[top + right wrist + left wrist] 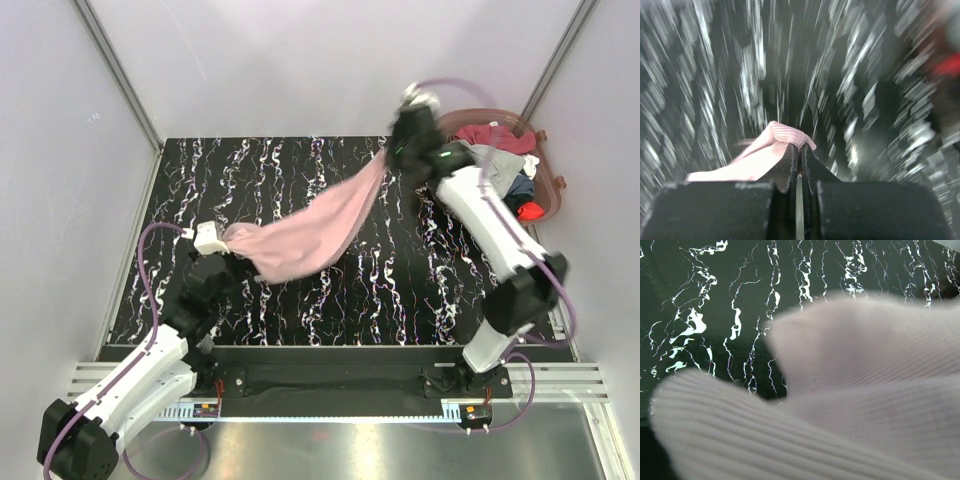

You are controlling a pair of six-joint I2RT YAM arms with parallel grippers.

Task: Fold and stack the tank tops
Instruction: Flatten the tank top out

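At the 9 o'clock side of the tabletop [300, 310], the left pincer [212, 240] is seen with its jaws set wide. The lower end of the pink tank top [310, 230] is bunched against it at its 3 o'clock side; whether any cloth lies between the jaws cannot be told, as the left wrist view is filled by blurred folds of finely ribbed knit [855, 390].

From there the soft, thin garment is stretched as a long sagging band toward 1 o'clock, above the black, white-veined marble-patterned surface. Its upper end is pinched in the right pincer [799, 148], whose dark fingers are pressed together on a small ribbed fold [785, 135].

Farthest off, at 2 o'clock, a round brownish translucent basket [552, 185] is set just beyond the tabletop's edge. Crumpled tops are piled in it: a maroon one [497, 137], a grey one [497, 160], a black one [518, 188] and a red one [530, 211].
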